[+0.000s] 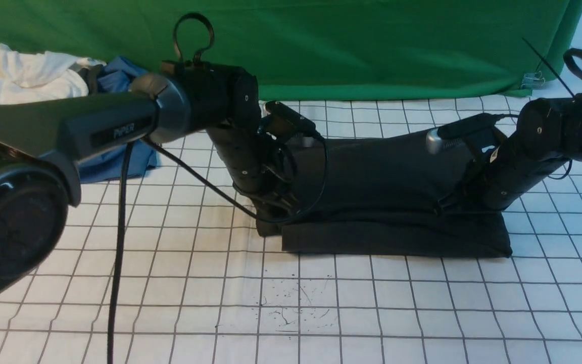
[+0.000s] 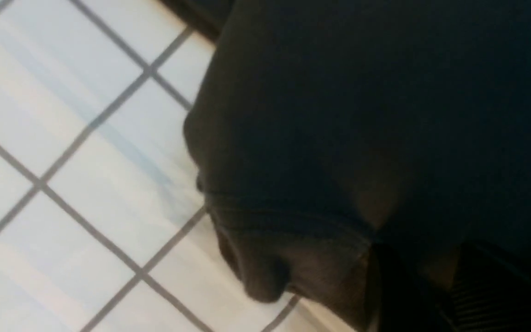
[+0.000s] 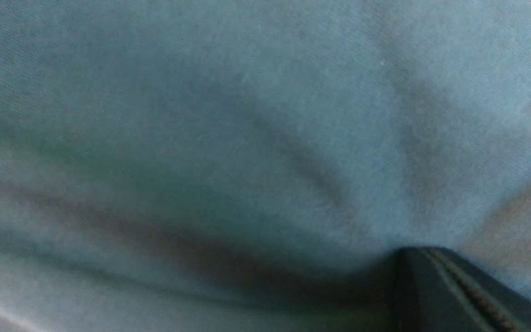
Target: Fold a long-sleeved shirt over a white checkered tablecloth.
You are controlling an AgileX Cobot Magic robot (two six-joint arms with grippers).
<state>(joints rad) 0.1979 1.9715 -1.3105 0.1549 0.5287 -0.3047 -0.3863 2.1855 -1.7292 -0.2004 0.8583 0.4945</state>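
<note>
The long-sleeved shirt (image 1: 387, 177) is a charcoal-black bundle in the middle of the white checkered tablecloth (image 1: 372, 303). Its near edge lies as a flat folded band, and the layer behind rises between my two arms. My left gripper (image 1: 276, 205) is down at the shirt's left end. In the left wrist view its fingers (image 2: 394, 290) pinch dark knit beside a hemmed corner (image 2: 284, 258) over the tablecloth (image 2: 62, 161). My right gripper (image 1: 447, 205) is at the shirt's right end. There the shirt's cloth (image 3: 247, 138) fills the right wrist view, creases running to one finger (image 3: 450, 295).
A crumpled white garment (image 1: 23, 76) and a blue shirt (image 1: 119, 162) lie at the far left. A plain green cloth (image 1: 372, 45) hangs along the back. Ink specks (image 1: 296, 303) mark the near tablecloth. The left arm's black cable (image 1: 119, 253) hangs down at the near left.
</note>
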